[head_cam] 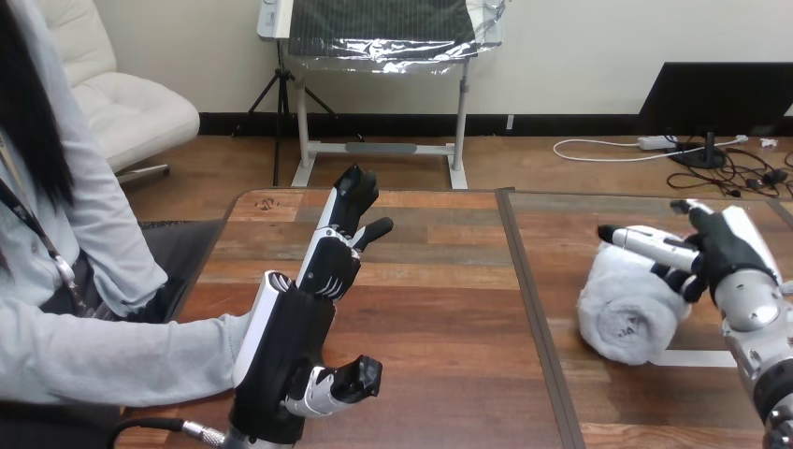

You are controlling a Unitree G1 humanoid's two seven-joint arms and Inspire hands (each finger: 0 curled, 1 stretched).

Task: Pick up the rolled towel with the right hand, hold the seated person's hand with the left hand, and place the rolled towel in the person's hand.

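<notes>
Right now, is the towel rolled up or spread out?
Rolled up: the towel lies on the table as a fat roll, spiral end showing.

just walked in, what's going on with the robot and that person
The robot's right hand is at the rolled towel, which lies on the table. Its left hand stands open, fingers straight, at the end of the person's sleeve; whether it holds their hand cannot be told. No handover yet.
</notes>
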